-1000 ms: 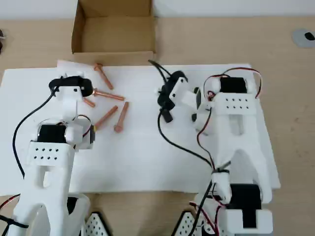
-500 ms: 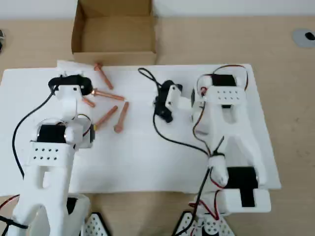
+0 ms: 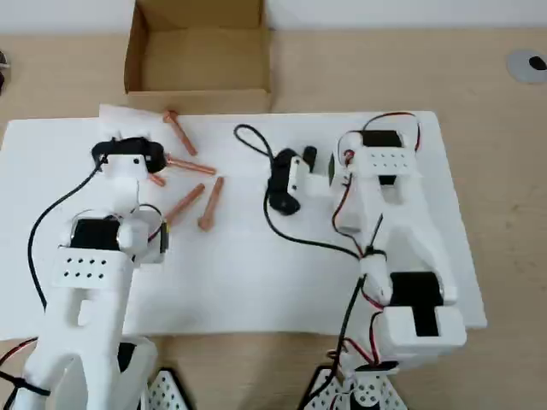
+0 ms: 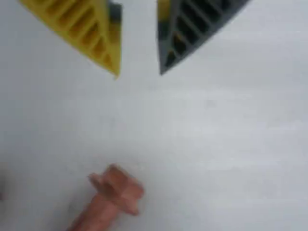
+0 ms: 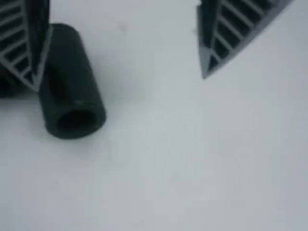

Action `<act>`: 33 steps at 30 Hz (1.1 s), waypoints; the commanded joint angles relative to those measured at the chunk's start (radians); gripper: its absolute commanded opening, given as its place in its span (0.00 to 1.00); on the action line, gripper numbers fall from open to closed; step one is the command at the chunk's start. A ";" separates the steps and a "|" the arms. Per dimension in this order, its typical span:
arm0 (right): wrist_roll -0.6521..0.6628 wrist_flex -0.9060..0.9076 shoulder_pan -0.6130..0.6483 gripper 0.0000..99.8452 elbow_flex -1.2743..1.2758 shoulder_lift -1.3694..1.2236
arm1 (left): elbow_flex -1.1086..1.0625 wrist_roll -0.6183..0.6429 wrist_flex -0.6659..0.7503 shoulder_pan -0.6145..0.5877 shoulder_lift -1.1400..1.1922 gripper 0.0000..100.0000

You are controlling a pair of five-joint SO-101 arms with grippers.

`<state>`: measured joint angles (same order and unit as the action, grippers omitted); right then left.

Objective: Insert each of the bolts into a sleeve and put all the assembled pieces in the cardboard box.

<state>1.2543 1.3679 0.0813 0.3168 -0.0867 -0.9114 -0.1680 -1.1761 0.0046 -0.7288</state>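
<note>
Lying beside a finger of the wide-spread right gripper, the sleeve could be knocked away from the bolts at 9 o'clock.

White arms, black motors, black cables

- A pale wooden tabletop runs out past every side of the work area.
- A white sheet lies flat over its middle, the near edge just short of the tabletop's front.
- A round grey fitting sits in the wood at the far right.
- A white strip borders the far edge.
- The light is even, with soft shadows.
</note>
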 commanded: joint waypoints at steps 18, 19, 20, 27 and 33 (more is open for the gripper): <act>0.115 0.077 -0.082 0.26 -0.157 -0.228 | 0.008 -0.025 -0.014 0.101 -0.007 0.07; 0.117 0.083 -0.093 0.26 -0.162 -0.228 | 0.008 -0.026 -0.014 0.101 -0.007 0.07; 0.123 0.089 -0.102 0.26 -0.171 -0.226 | 0.008 -0.026 -0.014 0.101 -0.007 0.07; 0.150 0.215 -0.151 0.26 -0.265 -0.228 | 0.008 -0.026 -0.014 0.101 -0.007 0.07; 0.169 0.250 -0.180 0.26 -0.272 -0.229 | 0.008 -0.026 -0.014 0.101 -0.007 0.07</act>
<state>1.4108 1.6042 -0.0813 0.0836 -0.3199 -0.9175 -0.1880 -1.1868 0.1013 -0.7304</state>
